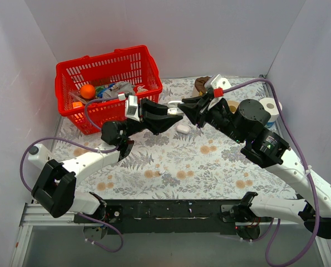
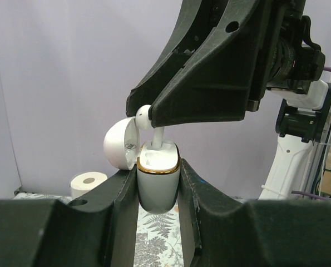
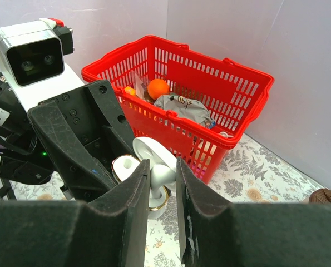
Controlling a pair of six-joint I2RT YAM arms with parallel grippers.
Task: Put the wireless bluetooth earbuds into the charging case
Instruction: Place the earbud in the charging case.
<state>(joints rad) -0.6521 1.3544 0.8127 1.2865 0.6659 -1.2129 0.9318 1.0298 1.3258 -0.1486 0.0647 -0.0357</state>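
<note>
Above the table's middle, your left gripper (image 2: 158,179) clamps the open charging case (image 2: 157,194). Your right gripper (image 2: 147,117) pinches an earbud (image 2: 159,138), its stem entering a socket. Tilt it, and the stem may jam or the case may slip.

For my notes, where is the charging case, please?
Left wrist view: the charging case, lid open, is clamped in the left gripper, beneath the earbud held by the right gripper.

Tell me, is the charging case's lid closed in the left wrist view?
No, the charging case, held in the left gripper, has its lid swung open to the side, with an earbud stem at its opening.
</note>
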